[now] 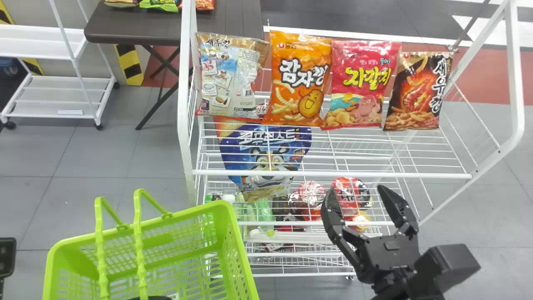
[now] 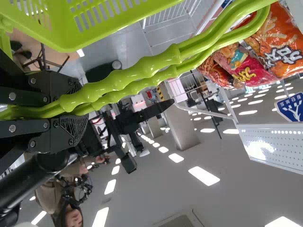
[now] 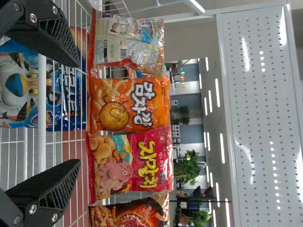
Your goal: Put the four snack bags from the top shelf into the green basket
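Perhaps our spread right fingers (image 1: 333, 208) could snag the shelf's (image 1: 333, 174) front edge going in; the four bags (image 1: 299, 79) stand so close, from its left edge rightward, that neighbours might topple. Should our left fingers (image 2: 73, 130), pinching the handles (image 2: 118, 80), slip, the basket (image 1: 239, 241) could tilt.

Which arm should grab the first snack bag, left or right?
Right, I'd say: the right gripper is open, near the bags; the left gripper holds the handles of the basket.
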